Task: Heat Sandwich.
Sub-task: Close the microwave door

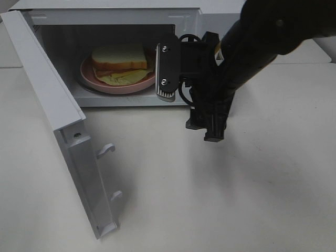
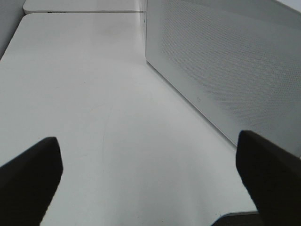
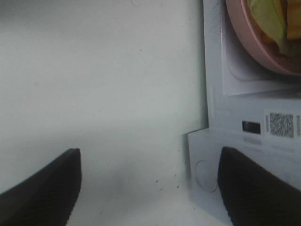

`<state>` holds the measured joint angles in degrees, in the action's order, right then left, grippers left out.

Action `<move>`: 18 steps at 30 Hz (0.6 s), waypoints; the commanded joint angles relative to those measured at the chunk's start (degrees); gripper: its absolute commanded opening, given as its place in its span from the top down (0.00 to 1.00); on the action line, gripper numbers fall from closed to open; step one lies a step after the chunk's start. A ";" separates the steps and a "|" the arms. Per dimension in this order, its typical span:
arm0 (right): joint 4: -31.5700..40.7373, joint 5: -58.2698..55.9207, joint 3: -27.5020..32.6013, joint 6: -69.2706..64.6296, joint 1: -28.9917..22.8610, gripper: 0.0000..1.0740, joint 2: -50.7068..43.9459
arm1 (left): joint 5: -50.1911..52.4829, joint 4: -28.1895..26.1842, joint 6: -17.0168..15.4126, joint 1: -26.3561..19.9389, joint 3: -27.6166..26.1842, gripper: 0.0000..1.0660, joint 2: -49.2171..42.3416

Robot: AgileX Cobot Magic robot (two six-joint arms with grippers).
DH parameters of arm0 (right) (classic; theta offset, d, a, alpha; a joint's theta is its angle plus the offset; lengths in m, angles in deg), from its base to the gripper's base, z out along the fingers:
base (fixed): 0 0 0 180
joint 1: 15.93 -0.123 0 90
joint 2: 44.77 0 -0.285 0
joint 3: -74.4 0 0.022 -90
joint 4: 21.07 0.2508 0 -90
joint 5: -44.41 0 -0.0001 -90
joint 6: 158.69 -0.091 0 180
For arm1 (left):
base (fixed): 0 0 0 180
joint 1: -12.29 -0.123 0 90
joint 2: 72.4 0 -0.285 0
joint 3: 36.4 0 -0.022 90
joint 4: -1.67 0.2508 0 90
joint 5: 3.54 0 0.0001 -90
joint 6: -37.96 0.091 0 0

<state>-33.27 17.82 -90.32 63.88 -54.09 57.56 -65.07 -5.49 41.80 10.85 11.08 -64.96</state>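
The microwave door stands wide open, running from 10 o'clock down to 7 o'clock in the high view. The left gripper does not show in that view. Its own camera shows its fingers spread wide with nothing between them, close beside a dotted white wall of the microwave. The sandwich is inside the oven, at about 11 o'clock in the high view, sitting on the pink plate. So I think the next job is to shut the door and start the heat. The right gripper hangs at about 4 o'clock from the sandwich, just in front of the oven's mouth, pointing down at the table. Its fingers are spread wide too and hold nothing. Here is what could go wrong. If the door swings shut while the right arm is there, the door could bang into it and stay open. If an arm pushes the door too hard, the whole oven could slide on the smooth table and the plate could shift inside. If the push is too soft, the two hooks on the door may not catch, and then the oven would not heat.
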 commanded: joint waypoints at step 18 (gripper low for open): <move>1.09 -16.90 11.75 -35.41 0.06 0.29 -25.15 | 0.17 -0.11 -0.29 -0.17 0.11 0.10 -0.29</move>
<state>-32.81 3.67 -78.97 32.59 -54.09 34.41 -65.07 -5.49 41.80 10.85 11.08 -64.96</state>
